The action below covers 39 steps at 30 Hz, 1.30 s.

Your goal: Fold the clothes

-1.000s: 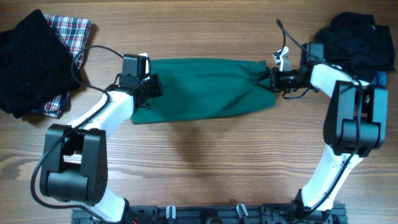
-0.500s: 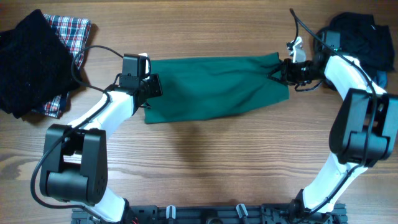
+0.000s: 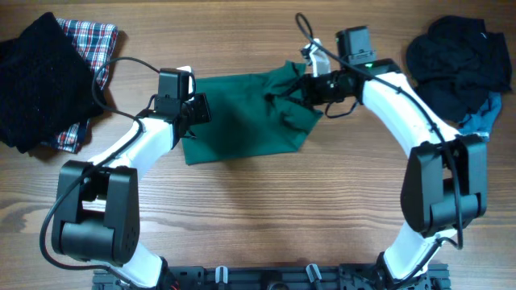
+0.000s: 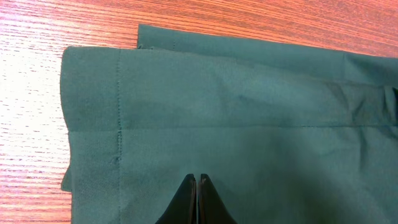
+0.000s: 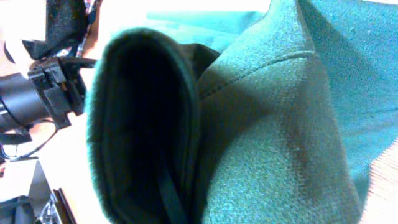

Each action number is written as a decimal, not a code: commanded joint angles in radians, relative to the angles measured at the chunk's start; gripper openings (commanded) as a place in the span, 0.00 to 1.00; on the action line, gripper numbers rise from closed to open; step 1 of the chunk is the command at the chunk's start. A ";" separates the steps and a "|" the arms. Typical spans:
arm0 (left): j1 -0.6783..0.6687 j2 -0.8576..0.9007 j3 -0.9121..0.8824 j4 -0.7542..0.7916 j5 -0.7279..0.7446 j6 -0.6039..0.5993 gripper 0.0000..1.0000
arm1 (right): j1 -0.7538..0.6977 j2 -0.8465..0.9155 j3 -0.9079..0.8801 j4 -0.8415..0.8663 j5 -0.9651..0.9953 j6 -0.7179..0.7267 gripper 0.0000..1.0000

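Note:
The clothes are one dark-green garment lying on the wooden table, its right end lifted and bunched. My right gripper is shut on that raised end and holds it above the garment's middle. In the right wrist view the green fabric fills most of the frame and hides the fingers. My left gripper is at the garment's left end. In the left wrist view its tips are shut and sit over the flat cloth, with nothing showing between them.
A black knitted garment lies on a red-blue plaid cloth at the back left. A dark heap of clothing with a blue piece sits at the back right. Bare wood runs along the front.
The right gripper first drew the garment's right end to the right, then carried it left and up over the middle. The left arm has stayed put.

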<state>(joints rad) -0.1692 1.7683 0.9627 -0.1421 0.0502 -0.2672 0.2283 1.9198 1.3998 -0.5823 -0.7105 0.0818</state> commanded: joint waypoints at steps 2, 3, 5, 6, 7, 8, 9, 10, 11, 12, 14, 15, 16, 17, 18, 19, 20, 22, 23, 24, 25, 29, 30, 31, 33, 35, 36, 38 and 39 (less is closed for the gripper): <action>-0.001 0.012 0.006 0.004 0.005 -0.002 0.04 | 0.056 -0.018 0.023 0.031 -0.027 0.079 0.04; -0.001 0.012 0.006 0.004 0.005 -0.002 0.04 | 0.066 -0.018 0.023 0.041 -0.026 0.079 0.04; -0.001 0.012 0.006 0.004 0.005 -0.002 0.04 | 0.076 -0.018 0.023 0.058 -0.022 0.088 0.04; -0.001 0.012 0.006 0.004 0.005 -0.002 0.04 | 0.076 -0.018 0.023 0.068 -0.023 0.105 0.04; -0.001 0.006 0.006 0.006 0.005 -0.002 0.04 | 0.076 -0.018 0.023 0.079 -0.023 0.105 0.04; -0.001 -0.002 0.006 0.008 0.005 -0.002 0.04 | 0.076 -0.018 0.023 0.089 -0.023 0.114 0.04; -0.001 -0.014 0.007 0.011 0.005 -0.002 0.04 | 0.076 -0.018 0.023 0.099 -0.023 0.127 0.04; -0.001 -0.031 0.007 0.014 0.005 -0.001 0.04 | 0.076 -0.018 0.023 0.108 -0.023 0.128 0.04; -0.001 -0.043 0.007 0.016 0.004 -0.002 0.04 | 0.076 -0.018 0.023 0.114 -0.023 0.128 0.04; -0.001 -0.060 0.007 0.017 0.005 -0.002 0.04 | 0.076 -0.018 0.023 0.118 -0.023 0.130 0.04; -0.001 -0.093 0.007 0.014 0.005 -0.002 0.04 | 0.071 -0.018 0.023 0.118 -0.022 0.129 0.04; -0.001 -0.112 0.007 0.010 0.005 -0.002 0.04 | 0.065 -0.018 0.023 0.118 -0.023 0.129 0.04; -0.001 -0.134 0.007 0.002 0.005 -0.002 0.04 | 0.054 -0.018 0.023 0.116 -0.023 0.130 0.04; -0.001 -0.157 0.007 -0.008 0.004 -0.002 0.04 | 0.035 -0.018 0.023 0.110 -0.023 0.130 0.04; -0.001 -0.171 0.007 -0.013 0.004 -0.002 0.04 | 0.023 -0.020 0.023 0.103 -0.023 0.128 0.04; -0.001 -0.181 0.007 -0.020 0.005 -0.002 0.04 | 0.003 -0.021 0.023 0.093 -0.023 0.127 0.04; -0.001 -0.187 0.007 -0.024 0.005 -0.002 0.04 | -0.016 -0.024 0.023 0.083 -0.023 0.118 0.04; -0.001 -0.186 0.006 -0.031 0.005 -0.002 0.04 | -0.061 -0.034 0.023 0.053 -0.023 0.092 0.04; -0.001 -0.186 0.006 -0.033 0.004 -0.002 0.04 | -0.077 -0.039 0.023 0.041 -0.023 0.077 0.04; -0.001 -0.186 0.006 -0.032 0.005 -0.002 0.04 | -0.102 -0.043 0.023 0.024 -0.023 0.071 0.04; -0.001 -0.186 0.006 -0.031 0.004 -0.002 0.04 | -0.122 -0.045 0.023 0.013 -0.023 0.065 0.04; -0.001 -0.186 0.006 -0.031 0.005 -0.002 0.04 | -0.200 -0.046 0.023 -0.040 -0.023 0.023 0.04; -0.001 -0.186 0.006 -0.031 0.004 -0.002 0.04 | -0.211 -0.046 0.023 -0.044 -0.023 0.022 0.04; -0.001 -0.186 0.006 -0.031 0.005 -0.002 0.04 | -0.217 -0.046 0.023 -0.045 -0.022 0.020 0.04; -0.001 -0.186 0.006 -0.032 0.004 -0.002 0.04 | -0.239 -0.046 0.023 -0.048 -0.021 0.014 0.05; -0.001 -0.186 0.006 -0.032 0.004 -0.002 0.04 | -0.264 -0.046 0.023 -0.051 -0.019 0.010 0.04; -0.001 -0.186 0.006 -0.032 0.004 -0.002 0.04 | -0.282 -0.046 0.023 -0.061 -0.018 -0.004 0.04; -0.001 -0.186 0.006 -0.032 0.004 -0.002 0.04 | -0.316 -0.046 0.023 -0.088 0.018 -0.014 0.04; -0.001 -0.186 0.006 -0.031 0.004 -0.002 0.04 | -0.332 -0.046 0.023 -0.101 0.028 -0.030 0.04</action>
<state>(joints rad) -0.1692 1.5951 0.9627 -0.1761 0.0502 -0.2672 -0.0586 1.9163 1.3998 -0.6617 -0.7101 0.1009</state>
